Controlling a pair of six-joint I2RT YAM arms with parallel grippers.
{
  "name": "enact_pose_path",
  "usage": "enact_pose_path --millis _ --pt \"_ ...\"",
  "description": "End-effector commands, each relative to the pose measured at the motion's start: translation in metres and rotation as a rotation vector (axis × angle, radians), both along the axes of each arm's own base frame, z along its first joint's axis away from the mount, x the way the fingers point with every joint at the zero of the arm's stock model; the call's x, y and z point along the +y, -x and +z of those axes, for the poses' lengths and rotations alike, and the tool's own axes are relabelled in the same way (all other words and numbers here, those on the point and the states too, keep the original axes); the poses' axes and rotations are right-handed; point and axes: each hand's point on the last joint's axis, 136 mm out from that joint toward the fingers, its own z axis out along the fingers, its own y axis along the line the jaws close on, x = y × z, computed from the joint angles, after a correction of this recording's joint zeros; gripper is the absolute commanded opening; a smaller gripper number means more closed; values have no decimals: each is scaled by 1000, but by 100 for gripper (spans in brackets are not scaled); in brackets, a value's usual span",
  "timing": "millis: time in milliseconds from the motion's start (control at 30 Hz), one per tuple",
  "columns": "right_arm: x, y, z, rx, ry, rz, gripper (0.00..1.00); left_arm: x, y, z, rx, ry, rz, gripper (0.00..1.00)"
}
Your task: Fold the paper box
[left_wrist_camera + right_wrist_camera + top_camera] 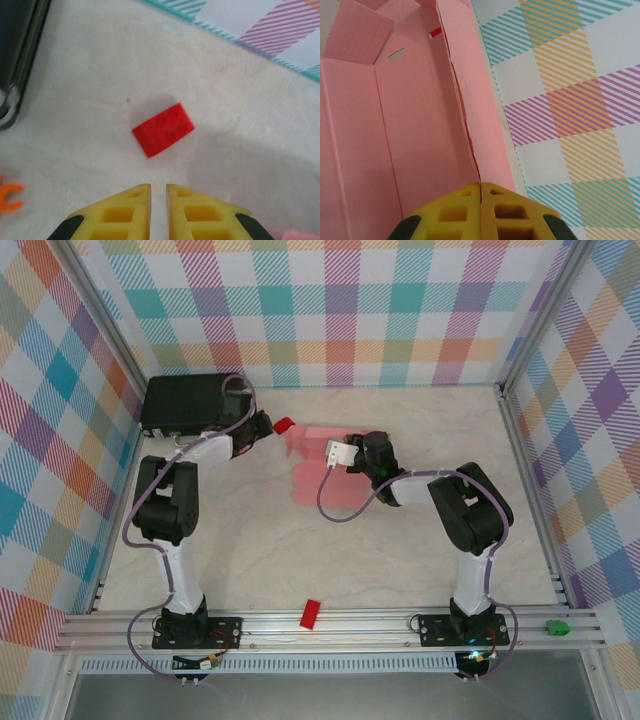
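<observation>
Yellow-fingered, our right gripper [480, 185] is pinched on a wall of the light-pink card paper box [420, 125], which runs up-frame; our left gripper [158, 186], barely ajar, holds nothing.

Robot lab test cell, not a home or shop. The left arm [170, 510] and right arm [465, 515] are bolted to an aluminium extrusion rail [330, 625] at the near edge of the bench [330, 560]. A purple cable [321, 500] hangs in a loose loop. An extrusion post [527, 475] frames the side, with plaid backdrop panels [330, 310] on three sides. The wrist view shows yellow plastic fingers [120, 215]. A green connector [556, 626] sits on the rail.
</observation>
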Motion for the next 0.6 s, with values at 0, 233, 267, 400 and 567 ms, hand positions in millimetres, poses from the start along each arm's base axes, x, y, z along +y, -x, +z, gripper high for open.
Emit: enact_pose_path --millis 0,233,267,400,567 --pt "7 7 -16 38 28 29 5 -4 -14 -7 31 33 -1 16" --pt "7 7 -17 36 29 29 5 -37 -37 -24 81 123 -138 18" --pt "8 7 -17 36 28 30 5 -43 -38 -24 81 143 -162 18" --pt "7 5 -18 36 35 25 5 -58 -32 -27 102 174 -244 18" --pt "7 2 -18 33 37 16 4 -66 -12 -33 127 183 -328 18"
